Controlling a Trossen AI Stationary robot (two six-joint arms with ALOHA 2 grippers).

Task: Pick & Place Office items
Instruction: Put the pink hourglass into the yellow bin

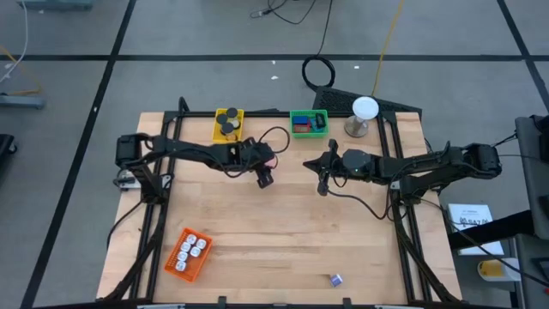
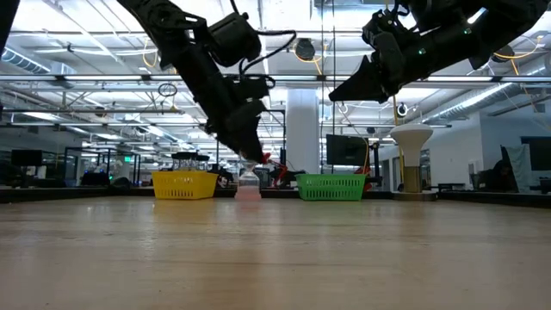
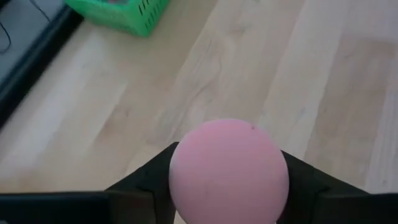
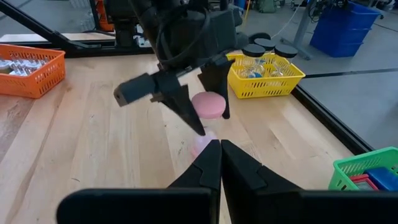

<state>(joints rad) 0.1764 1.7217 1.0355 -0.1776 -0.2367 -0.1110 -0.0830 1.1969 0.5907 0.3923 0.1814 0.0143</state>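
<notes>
Your left tool (image 4: 208, 118) stands part-open with one smooth pink-ended sand timer (image 3: 229, 171) between its fingers, just above the wooden worktop (image 1: 274, 232) between the yellow slatted basket (image 1: 228, 124) and the green slatted basket (image 1: 309, 123); your right tool (image 1: 323, 184) hangs shut and empty nearby. Judge the sand timer light, stiff and probably slippery: take it across its rim. Count one sand timer, one orange slatted basket (image 1: 187, 254), three baskets in all.

Left gripper (image 2: 250, 159) apparently holds something pinkish above table (image 2: 275, 250).
</notes>
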